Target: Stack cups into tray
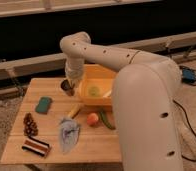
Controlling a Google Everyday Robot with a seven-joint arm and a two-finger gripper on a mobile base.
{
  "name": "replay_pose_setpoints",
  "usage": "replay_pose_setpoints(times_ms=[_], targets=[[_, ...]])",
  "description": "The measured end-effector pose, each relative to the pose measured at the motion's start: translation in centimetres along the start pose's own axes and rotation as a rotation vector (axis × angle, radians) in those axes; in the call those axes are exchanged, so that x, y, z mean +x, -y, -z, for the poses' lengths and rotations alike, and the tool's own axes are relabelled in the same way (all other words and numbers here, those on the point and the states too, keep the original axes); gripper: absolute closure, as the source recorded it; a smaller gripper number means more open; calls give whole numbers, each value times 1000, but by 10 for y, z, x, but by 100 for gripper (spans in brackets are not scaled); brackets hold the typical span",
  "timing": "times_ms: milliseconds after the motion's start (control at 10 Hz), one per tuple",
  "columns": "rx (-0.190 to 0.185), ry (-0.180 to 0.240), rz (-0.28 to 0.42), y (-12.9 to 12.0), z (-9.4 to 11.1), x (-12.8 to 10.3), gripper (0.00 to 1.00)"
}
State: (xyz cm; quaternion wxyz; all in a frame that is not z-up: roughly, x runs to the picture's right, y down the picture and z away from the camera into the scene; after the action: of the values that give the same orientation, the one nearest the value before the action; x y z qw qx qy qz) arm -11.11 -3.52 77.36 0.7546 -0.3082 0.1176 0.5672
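Right now the gripper (68, 86) hangs just left of the tray (86, 90), seemingly gripping a dark cup (67, 88). It could bump the wall and drop it.

Pincer (68, 88) over wood table (51, 90); glossy plastic tray (86, 94).

No readable text, labels, brands or numbers anywhere: none on the tray (91, 75), the cups, the desk (51, 85) items or the robot arm. End effector (68, 87) sits at the tray's left edge.
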Motion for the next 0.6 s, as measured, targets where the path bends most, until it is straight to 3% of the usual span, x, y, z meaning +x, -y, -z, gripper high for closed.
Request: replay_pose_setpoints(times_ms=[200,400,600], targets=[[23,39,-47,23,22,1,100],[51,47,-88,42,28,-1,100],[97,38,-145,76,29,-1,100]])
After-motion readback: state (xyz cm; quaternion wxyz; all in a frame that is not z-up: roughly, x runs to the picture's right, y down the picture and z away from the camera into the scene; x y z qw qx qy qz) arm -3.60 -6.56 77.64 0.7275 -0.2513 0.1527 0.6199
